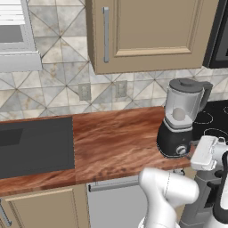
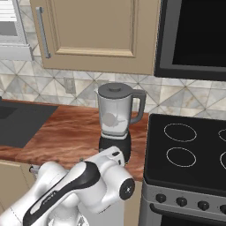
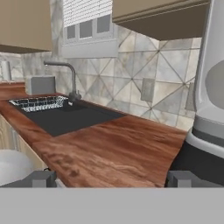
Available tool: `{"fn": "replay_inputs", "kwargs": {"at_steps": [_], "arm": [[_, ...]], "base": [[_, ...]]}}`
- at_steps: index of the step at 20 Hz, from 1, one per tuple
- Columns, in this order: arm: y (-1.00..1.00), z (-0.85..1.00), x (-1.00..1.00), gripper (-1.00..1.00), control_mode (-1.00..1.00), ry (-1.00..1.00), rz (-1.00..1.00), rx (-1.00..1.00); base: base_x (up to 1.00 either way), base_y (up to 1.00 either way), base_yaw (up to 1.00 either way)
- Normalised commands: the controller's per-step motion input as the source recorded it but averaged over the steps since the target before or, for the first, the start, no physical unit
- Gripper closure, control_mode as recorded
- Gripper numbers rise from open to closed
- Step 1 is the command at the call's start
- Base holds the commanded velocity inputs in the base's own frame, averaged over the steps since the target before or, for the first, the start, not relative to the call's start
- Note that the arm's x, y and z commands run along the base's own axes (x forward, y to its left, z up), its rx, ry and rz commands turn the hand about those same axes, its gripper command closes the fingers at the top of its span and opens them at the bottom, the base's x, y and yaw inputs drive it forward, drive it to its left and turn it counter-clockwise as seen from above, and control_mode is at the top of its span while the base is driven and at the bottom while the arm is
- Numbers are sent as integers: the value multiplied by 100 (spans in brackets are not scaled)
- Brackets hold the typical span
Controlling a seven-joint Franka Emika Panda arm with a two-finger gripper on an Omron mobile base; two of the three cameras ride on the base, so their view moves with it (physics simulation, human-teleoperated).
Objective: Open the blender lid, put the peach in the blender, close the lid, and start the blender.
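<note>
The blender (image 1: 180, 120) stands on the wooden counter next to the stove. Its black base (image 2: 114, 145) has a round front knob (image 1: 181, 150). The blender lid (image 2: 115, 89) sits flat on top of the clear jar (image 3: 213, 65). Inside the jar the peach (image 1: 179, 114) shows as a pale round shape (image 2: 110, 119). My white hand (image 1: 205, 152) hovers just in front of the base, at its stove side. In the hand view my gripper (image 3: 113, 179) is open with nothing between its tips, and the blender base (image 3: 199, 159) is close on the right.
A dark sink (image 1: 35, 144) with a faucet (image 3: 70, 78) and a wire rack (image 3: 37, 103) lies at the counter's far left. The black stove (image 2: 190, 150) borders the blender on the right, under a microwave (image 2: 194, 35). A wall cabinet (image 1: 147, 31) hangs above.
</note>
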Motion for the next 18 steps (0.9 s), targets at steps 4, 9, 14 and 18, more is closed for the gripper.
{"fn": "replay_inputs", "kwargs": {"at_steps": [4, 9, 14, 18], "arm": [[0, -11, 24, -100, -100, 0, 0, 3], [-2, -7, 13, -100, -100, -1, 0, 2], [-3, -4, 12, -100, -100, -1, 4, 0], [-6, -4, 15, -100, -100, 0, 7, 0]], "base": [[0, 0, 0], [0, 0, 0], [0, 0, 0], [0, 0, 0]]}}
